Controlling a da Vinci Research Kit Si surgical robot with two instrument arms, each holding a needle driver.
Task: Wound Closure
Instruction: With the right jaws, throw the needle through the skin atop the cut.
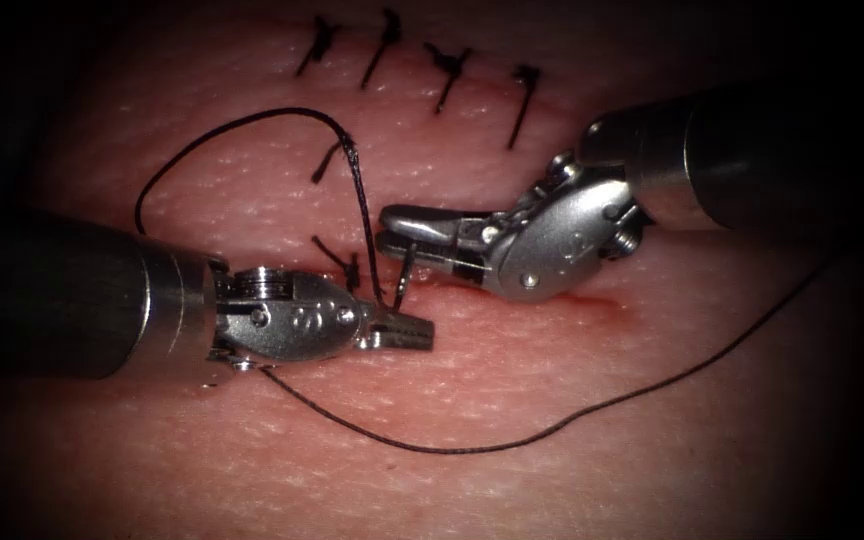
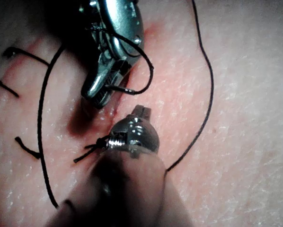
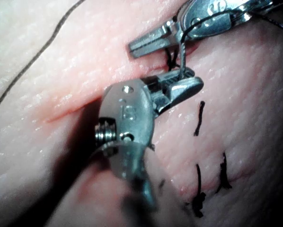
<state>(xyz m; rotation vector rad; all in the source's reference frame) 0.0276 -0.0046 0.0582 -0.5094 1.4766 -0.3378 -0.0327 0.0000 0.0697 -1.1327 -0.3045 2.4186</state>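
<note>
R tool (image 1: 397, 232) jaws grip thread (image 1: 405, 283) upright over cut (image 1: 592, 300). L tool (image 1: 412, 330) jaws closed, maybe on thread (image 1: 357, 190); can't tell. Risk: needle twists if R grip is loose.

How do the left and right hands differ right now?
The right hand grips the thread; the left hand looks shut, and I cannot tell what it holds. The right hand enters from the right, the left hand from the left. Both tips are near the thread.
</note>
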